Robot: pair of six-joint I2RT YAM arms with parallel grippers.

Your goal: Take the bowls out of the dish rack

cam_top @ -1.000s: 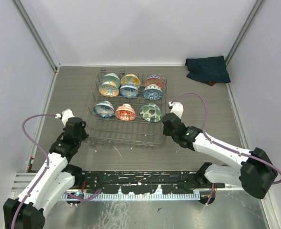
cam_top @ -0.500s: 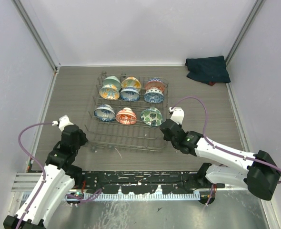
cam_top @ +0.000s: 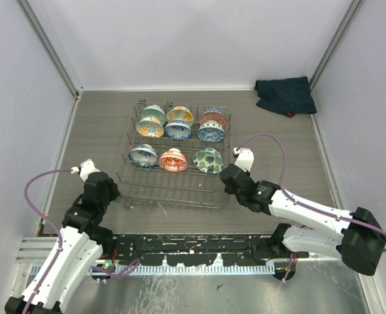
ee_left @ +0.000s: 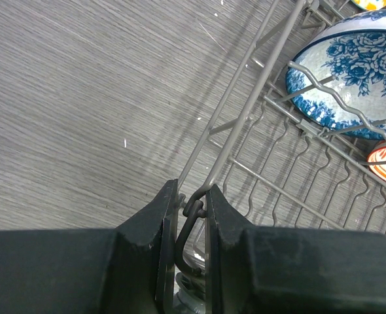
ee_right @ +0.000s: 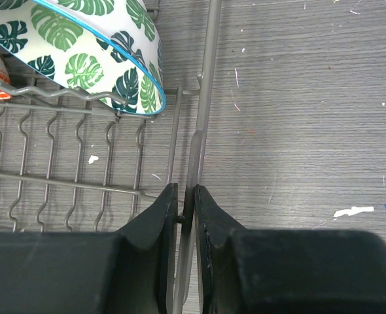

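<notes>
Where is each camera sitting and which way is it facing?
Top external: above, behind the arms, looking down on the dish rack and bowls; both arms show.
Left wrist: faces the rack's left edge and blue floral bowl; left gripper pinches wire.
Right wrist: faces the right edge and leaf bowl; right gripper pinches wire.
Shared: all show the rack.

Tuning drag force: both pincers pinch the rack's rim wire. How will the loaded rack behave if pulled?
The dish rack is thin open wire, so probably light yet springy where the left pincer and right pincer clamp its rim. Low and wide, it should slide, not tip. The bowls only lean between tines; jerks may rattle them.
</notes>
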